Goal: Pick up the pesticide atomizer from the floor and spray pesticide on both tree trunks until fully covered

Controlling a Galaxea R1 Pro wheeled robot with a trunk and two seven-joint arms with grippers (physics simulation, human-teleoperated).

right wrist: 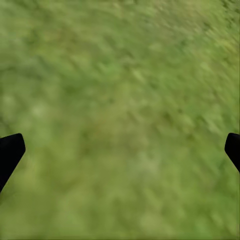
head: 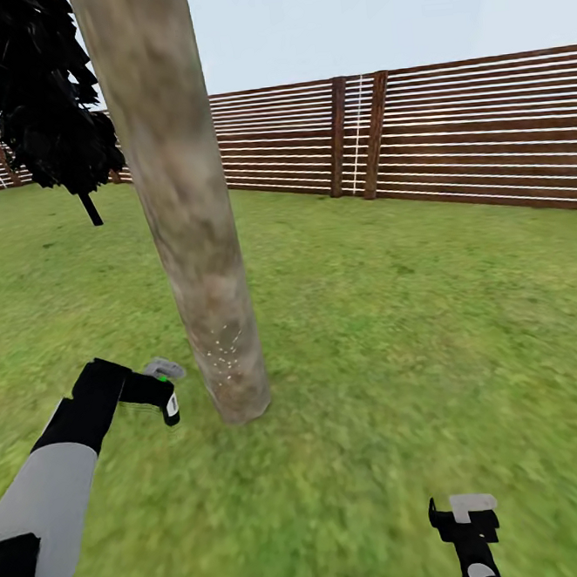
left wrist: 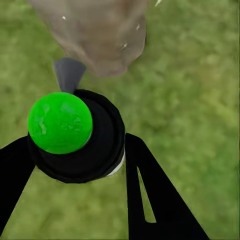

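Note:
The thick grey-tan tree trunk (head: 185,201) rises from the grass just ahead, with white specks of spray low on it. My left gripper (head: 160,394) is shut on the pesticide atomizer (head: 170,404), a small dark bottle with a white label and a green top. In the left wrist view the atomizer (left wrist: 60,122) sits between the black fingers (left wrist: 150,200), and its grey nozzle (left wrist: 68,73) points at the tree trunk (left wrist: 100,35) close by. My right gripper (head: 464,518) hangs low at the right, open over bare grass (right wrist: 120,100), its fingertips (right wrist: 10,150) wide apart.
A brown slatted fence (head: 450,134) runs across the back and right. An all-black thin-stemmed tree (head: 45,108) stands behind the trunk at the left. Green lawn (head: 397,331) spreads open to the right of the trunk.

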